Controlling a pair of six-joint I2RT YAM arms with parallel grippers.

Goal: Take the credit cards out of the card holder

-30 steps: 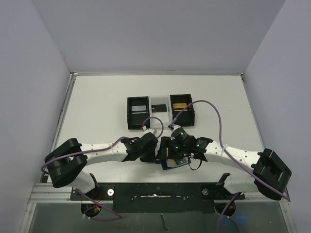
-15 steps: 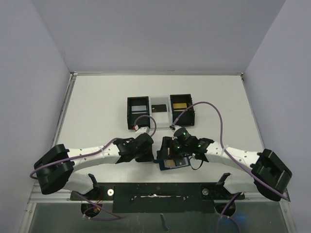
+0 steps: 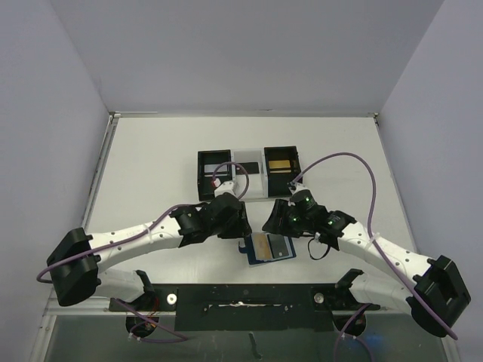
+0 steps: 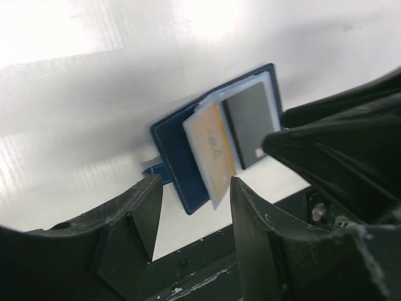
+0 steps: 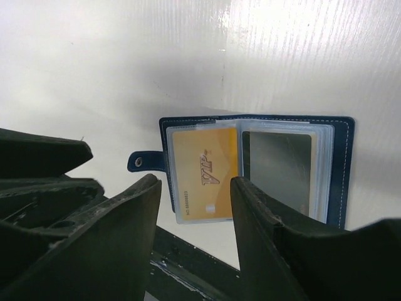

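The navy-blue card holder (image 3: 253,258) lies open on the table near the front edge. A gold card (image 3: 261,246) and a grey card (image 3: 280,246) sit in its clear sleeves. My left gripper (image 3: 241,227) is open and empty, just above and behind the holder's left side. My right gripper (image 3: 273,223) is open and empty, just behind the holder's right side. The left wrist view shows the holder (image 4: 177,168), gold card (image 4: 213,149) and grey card (image 4: 250,124) beyond my open gripper (image 4: 194,210). The right wrist view shows the holder (image 5: 341,164), gold card (image 5: 203,172) and grey card (image 5: 277,166) beyond my open gripper (image 5: 194,210).
Two black boxes joined by a clear section stand at the back middle. The left box (image 3: 202,175) holds a pale card and the right box (image 3: 296,170) a gold one. The black base rail (image 3: 241,298) runs right in front of the holder.
Both grippers have drawn back from the card holder toward the far side. The holder, covered by them before, now lies open in plain view.
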